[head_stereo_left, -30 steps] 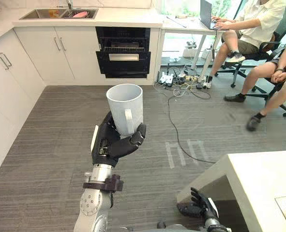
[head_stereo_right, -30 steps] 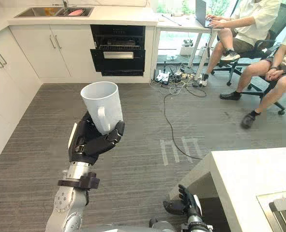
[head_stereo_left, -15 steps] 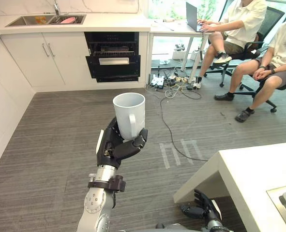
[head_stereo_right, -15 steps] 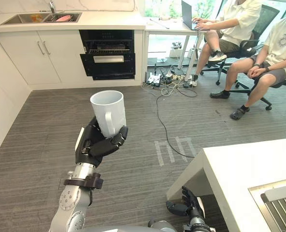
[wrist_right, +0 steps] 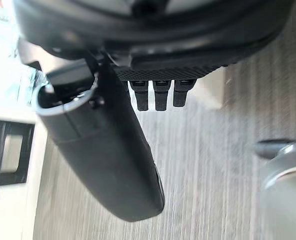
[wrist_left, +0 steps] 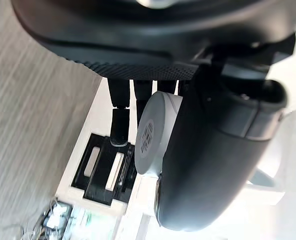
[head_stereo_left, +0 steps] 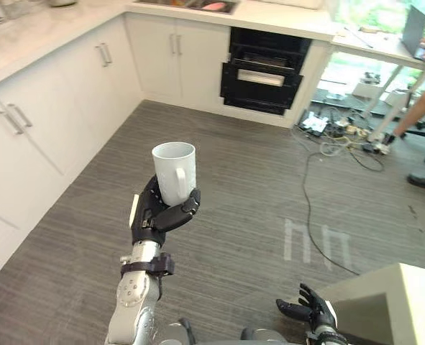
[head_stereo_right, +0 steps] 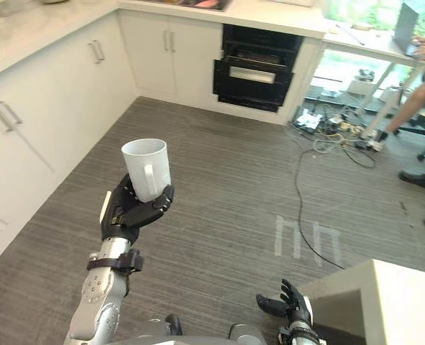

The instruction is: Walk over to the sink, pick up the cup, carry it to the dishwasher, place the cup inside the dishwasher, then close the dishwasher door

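A white cup with a handle stands upright in my left hand, which is shut on it, fingers wrapped round its lower part. I hold it over the grey wood floor in the middle of the room. The left wrist view shows the cup's underside against the palm. The black dishwasher, its door partly open, sits under the counter at the far side. The sink is on the counter to the left of it. My right hand hangs low near the bottom edge, fingers relaxed and open, holding nothing.
White cabinets line the left wall and the far side. Cables trail across the floor right of the dishwasher. A white island counter's corner is at lower right. A person's leg and shoe show at the right edge beside a desk.
The camera has turned left: the dishwasher and seated people slid right, left cabinets came into view. The cup stays held in my left hand.
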